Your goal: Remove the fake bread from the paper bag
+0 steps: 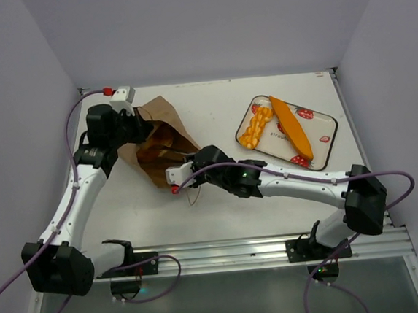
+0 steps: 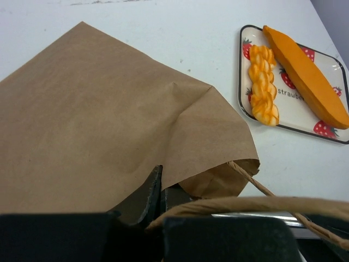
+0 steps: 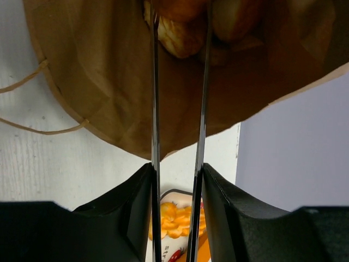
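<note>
The paper bag (image 1: 163, 116) lies on its side in the far-left part of the worktop (image 1: 211, 101), not far from the far-left corner. Its mouth opens toward the middle of the worktop. The left fingers (image 2: 155, 188) are at the rim of this mouth, on the side toward the left edge. They stand almost together and seem to pinch the paper there, though the brown sheet partly hides the contact. One string handle (image 2: 256, 184) runs across just in front of them.

The right fingers (image 3: 143, 188) are closed on a pair of metal tongs (image 3: 154, 109) — the two thin blades pass between the fingers and go straight into the open mouth of the bag. The blades are narrow, with only a small gap between them. Deep in the bag, at the tips, glossy golden bread pieces (image 3: 182, 35) are visible. One of them sits between the two blades, but I cannot tell if the blades really press it. A handle loop (image 3: 38, 130) lies flat on the worktop beside the bag.

Near the far-right corner stands a strawberry-print tray (image 1: 322, 126), well apart from the bag. On it lie two breads side by side — the long baguette (image 1: 293, 127) toward the right edge and the knobbly braided piece (image 1: 256, 127) toward the bag. Both are fully outside the bag.
</note>
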Controlling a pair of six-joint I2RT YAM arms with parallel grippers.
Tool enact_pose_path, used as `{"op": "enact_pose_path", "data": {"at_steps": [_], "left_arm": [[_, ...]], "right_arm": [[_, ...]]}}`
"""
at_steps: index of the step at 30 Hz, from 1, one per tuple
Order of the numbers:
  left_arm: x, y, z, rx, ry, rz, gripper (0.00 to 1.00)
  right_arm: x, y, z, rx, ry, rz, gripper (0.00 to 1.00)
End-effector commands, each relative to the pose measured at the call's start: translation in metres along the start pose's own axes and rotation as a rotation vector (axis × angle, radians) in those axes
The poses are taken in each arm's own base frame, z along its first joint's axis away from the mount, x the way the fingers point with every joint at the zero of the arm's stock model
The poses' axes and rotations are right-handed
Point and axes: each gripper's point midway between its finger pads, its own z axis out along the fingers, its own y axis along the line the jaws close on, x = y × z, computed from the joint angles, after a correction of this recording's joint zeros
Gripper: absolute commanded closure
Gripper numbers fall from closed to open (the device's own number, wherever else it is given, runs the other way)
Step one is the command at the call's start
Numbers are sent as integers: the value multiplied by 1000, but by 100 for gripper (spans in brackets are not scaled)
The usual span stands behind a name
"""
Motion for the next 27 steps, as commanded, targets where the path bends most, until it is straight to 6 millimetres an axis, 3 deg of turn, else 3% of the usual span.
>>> {"op": "enact_pose_path", "data": {"at_steps": [1,8,14,27], "left_arm": [[7,8,-17,-71,8,35,100],[24,9,-25,-73,23,35,100],[31,8,-24,-56,36,46,100],[36,-1,-30,-5,23,63,100]], "right_arm": [[-31,-42,-6,136,-62,2,57],[-53,-32,2,127,-74,-64,56],[-60,-17,6,62,-68,-73,55],[-46,0,39,54,61,-92,53]]}}
